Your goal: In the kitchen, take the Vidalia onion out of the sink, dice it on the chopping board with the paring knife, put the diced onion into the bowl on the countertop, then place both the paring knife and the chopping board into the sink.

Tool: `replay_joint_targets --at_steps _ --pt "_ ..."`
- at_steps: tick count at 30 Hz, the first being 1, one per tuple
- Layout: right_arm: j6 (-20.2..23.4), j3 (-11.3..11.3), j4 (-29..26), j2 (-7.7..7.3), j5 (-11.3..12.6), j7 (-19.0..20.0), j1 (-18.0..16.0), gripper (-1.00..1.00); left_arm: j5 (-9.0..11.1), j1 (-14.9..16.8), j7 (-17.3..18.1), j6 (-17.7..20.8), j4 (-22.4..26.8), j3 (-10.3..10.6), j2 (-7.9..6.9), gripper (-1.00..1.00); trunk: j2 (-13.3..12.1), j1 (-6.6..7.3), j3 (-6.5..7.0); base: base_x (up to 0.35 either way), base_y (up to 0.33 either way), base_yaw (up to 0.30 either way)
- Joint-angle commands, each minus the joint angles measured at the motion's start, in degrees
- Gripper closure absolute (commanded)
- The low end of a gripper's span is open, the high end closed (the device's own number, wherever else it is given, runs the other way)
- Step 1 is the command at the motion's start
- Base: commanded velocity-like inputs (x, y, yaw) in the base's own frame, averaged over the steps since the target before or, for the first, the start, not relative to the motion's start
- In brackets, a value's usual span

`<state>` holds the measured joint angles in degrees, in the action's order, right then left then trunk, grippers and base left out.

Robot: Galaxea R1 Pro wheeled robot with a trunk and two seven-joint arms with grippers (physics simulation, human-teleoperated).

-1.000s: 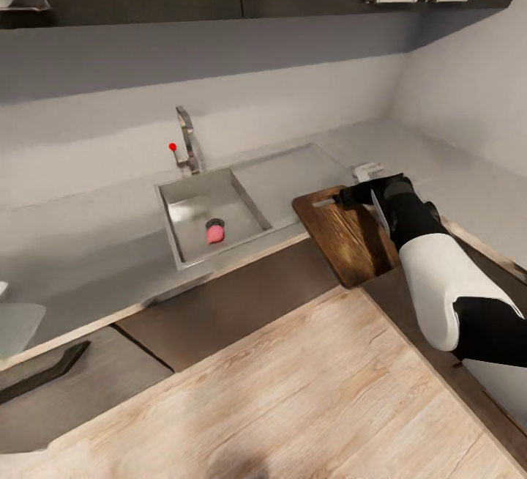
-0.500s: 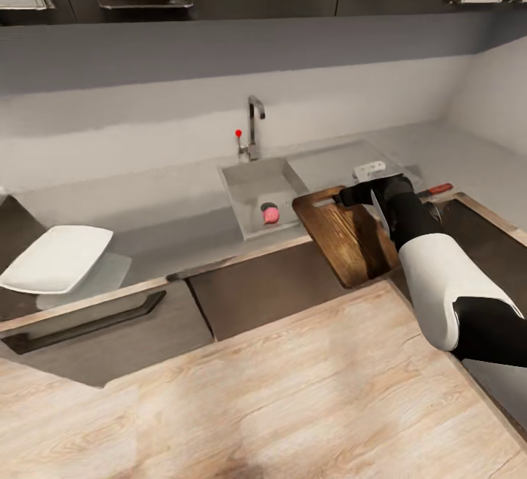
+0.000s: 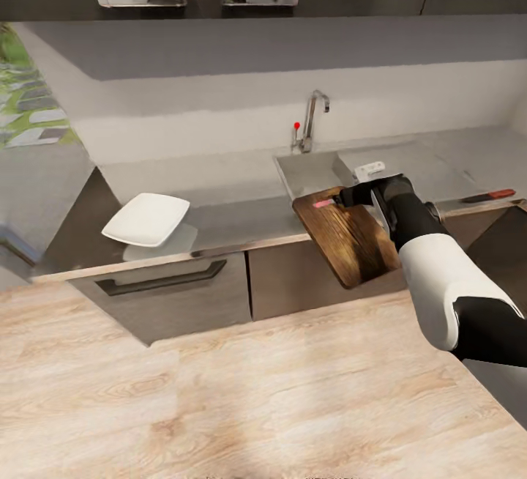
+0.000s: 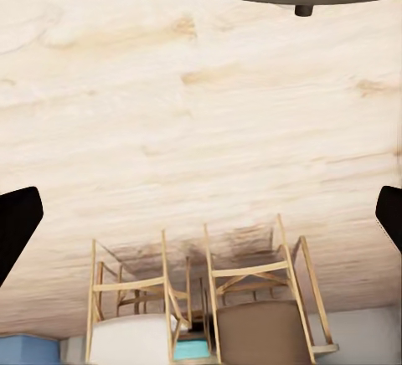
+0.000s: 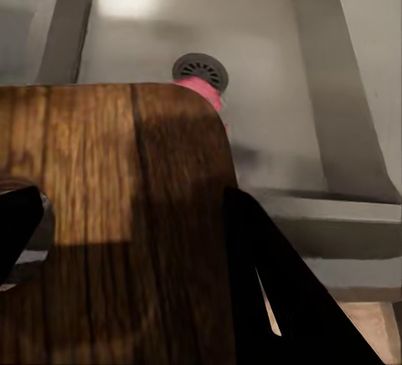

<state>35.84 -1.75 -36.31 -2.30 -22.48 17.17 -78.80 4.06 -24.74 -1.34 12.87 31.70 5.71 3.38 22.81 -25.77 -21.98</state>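
Grey countertop, steel sink, white bowl, wood floor.

Two wooden chairs on the wood floor, beside a blue box

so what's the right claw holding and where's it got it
The right claw holds the chopping board by its short end beside the handle slot, carrying it in the air.

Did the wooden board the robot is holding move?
Yes. The brown wooden chopping board held in the right gripper now overlaps the steel sink; earlier it sat off to the sink's right.
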Motion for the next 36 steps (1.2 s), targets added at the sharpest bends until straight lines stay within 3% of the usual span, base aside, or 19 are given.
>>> replay_joint_targets --at_steps 1,16,20,21,26,29,31,34,36 --pt "0.2 -0.18 -0.08 0.02 -0.55 0.45 -0.04 1.0 0.42 -0.04 -0.15 0.4 0.2 0.21 -0.04 -1.0 0.11 -0.01 -0.09 -0.094 0.08 0.286" --pt "0.18 -0.27 -0.15 0.04 -0.55 0.5 -0.04 1.0 0.42 0.0 -0.16 -1.56 0.12 0.18 -0.09 -1.0 0.11 -0.01 -0.09 -0.014 0.012 0.234" --pt "3.27 -0.3 -0.21 0.82 -0.73 -0.56 -0.04 1.0 0.42 -0.01 -0.16 -1.62 0.12 0.18 -0.06 -1.0 0.11 -0.01 -0.09 0.0 0.0 0.011" --pt "4.26 -0.39 -0.3 1.0 -0.76 -1.46 -0.04 1.0 0.42 0.0 -0.16 -1.62 0.12 0.18 -0.05 -1.0 0.11 -0.01 -0.09 0.0 0.0 0.003" --pt "6.38 -1.17 -1.03 2.15 -0.52 -13.16 -0.04 1.0 0.42 0.02 -0.16 -1.62 -0.08 0.18 -0.06 -1.0 0.11 -0.01 -0.09 0.0 0.0 0.001" --pt "6.76 -2.78 -2.49 2.96 -0.44 -17.22 -0.04 1.0 0.4 0.03 -0.16 -1.62 -0.56 0.18 -0.06 -1.0 0.11 -0.01 -0.09 0.0 0.0 0.0" --pt "9.05 -5.89 -4.42 3.85 -0.15 -19.94 -0.11 1.0 0.36 0.02 -0.16 -1.67 -0.86 0.18 -0.05 -1.0 0.11 -0.01 -0.09 0.0 0.0 0.0" --pt "12.79 -10.35 -6.15 5.01 2.08 -21.29 -0.24 1.0 0.38 0.02 -0.16 -1.7 -0.98 0.18 -0.06 -1.0 0.11 -0.01 -0.09 0.0 0.0 0.0" --pt "13.68 -11.88 -7.08 5.23 4.09 -21.62 -0.27 1.0 0.36 0.03 -0.16 -1.71 -1.0 0.18 -0.09 -1.0 0.11 -0.01 -0.09 0.0 0.0 0.0"
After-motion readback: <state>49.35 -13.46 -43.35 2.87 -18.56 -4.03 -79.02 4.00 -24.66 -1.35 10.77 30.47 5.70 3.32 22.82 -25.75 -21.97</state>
